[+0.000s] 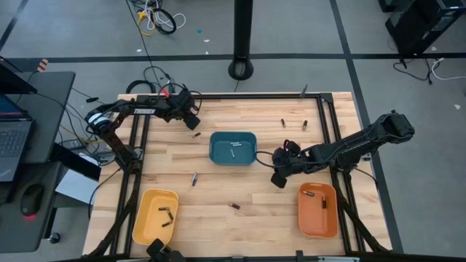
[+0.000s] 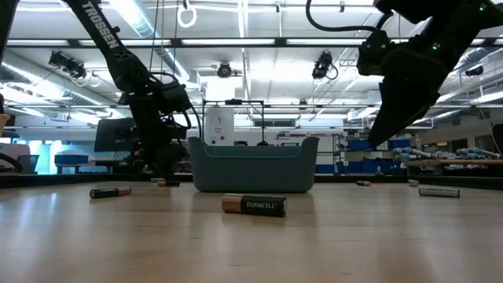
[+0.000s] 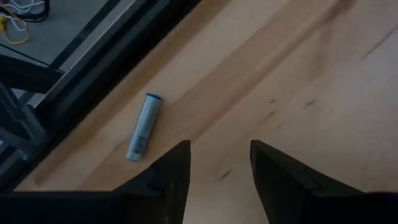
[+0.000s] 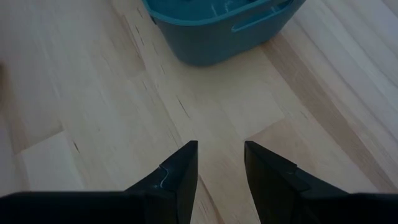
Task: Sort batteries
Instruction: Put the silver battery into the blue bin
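Loose batteries lie on the wooden table: one (image 1: 196,135) at the far left, one (image 1: 194,178) left of centre, one (image 1: 234,207) near the front, two (image 1: 283,122) at the back. My left gripper (image 1: 192,122) stands open just above the far-left battery (image 3: 144,126), a silvery cell with a blue end that lies beside its fingers, not between them. My right gripper (image 1: 278,175) hangs open over bare wood right of the teal tray (image 1: 233,148); nothing is between its fingers (image 4: 221,146).
The teal tray (image 4: 217,25) at the centre holds two batteries. A yellow tray (image 1: 148,218) at the front left and an orange tray (image 1: 317,218) at the front right hold batteries too. A black frame rail (image 3: 93,68) runs close behind the left gripper.
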Available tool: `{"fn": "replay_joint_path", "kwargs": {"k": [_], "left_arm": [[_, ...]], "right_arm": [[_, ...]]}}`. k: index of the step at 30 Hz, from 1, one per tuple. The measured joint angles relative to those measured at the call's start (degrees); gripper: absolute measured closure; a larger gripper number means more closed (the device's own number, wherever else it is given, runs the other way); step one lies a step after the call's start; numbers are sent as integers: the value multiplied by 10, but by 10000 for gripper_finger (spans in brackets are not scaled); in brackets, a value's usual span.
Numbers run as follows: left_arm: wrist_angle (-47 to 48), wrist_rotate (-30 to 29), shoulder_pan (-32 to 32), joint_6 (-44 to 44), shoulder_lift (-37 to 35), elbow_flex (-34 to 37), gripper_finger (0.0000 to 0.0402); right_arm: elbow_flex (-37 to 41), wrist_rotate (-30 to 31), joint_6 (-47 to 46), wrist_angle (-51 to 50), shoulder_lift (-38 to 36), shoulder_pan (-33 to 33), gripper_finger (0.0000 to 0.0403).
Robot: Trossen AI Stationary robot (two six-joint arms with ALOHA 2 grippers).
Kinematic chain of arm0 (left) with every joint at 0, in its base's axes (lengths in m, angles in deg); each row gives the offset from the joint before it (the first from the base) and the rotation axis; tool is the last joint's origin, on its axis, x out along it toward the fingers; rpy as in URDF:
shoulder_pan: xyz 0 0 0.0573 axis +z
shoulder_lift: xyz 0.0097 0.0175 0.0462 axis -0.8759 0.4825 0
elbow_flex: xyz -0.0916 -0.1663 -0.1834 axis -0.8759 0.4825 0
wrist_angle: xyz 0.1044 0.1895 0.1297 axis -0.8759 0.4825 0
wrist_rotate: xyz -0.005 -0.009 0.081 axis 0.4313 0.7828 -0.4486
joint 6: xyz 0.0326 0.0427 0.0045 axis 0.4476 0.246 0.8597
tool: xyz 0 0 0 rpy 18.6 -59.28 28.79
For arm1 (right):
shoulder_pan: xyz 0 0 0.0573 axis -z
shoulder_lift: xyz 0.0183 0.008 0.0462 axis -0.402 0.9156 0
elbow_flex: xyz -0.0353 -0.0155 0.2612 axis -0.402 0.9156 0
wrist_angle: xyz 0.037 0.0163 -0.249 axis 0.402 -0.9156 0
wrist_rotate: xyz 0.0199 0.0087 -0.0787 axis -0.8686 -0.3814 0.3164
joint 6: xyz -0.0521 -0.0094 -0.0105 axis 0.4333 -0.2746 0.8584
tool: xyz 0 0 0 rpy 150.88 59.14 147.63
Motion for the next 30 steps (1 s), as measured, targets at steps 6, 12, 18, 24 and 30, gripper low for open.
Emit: {"fn": "replay_joint_path", "kwargs": {"k": [6, 12, 18, 24, 30], "left_arm": [[37, -2, -12, 16, -5, -7, 241], [101, -26, -34, 40, -36, -57, 303], [200, -113, -5, 65, -38, -139, 392], [258, -111, 26, 46, -5, -185, 392], [258, -100, 30, 33, 32, -186, 395]], "right_arm": [[0, -1, 0, 0, 0, 0, 261], [0, -1, 0, 3, 0, 0, 261], [0, -1, 0, 3, 0, -4, 261], [0, 0, 5, 5, 0, -7, 261], [0, 3, 8, 6, 0, -7, 261]]}}
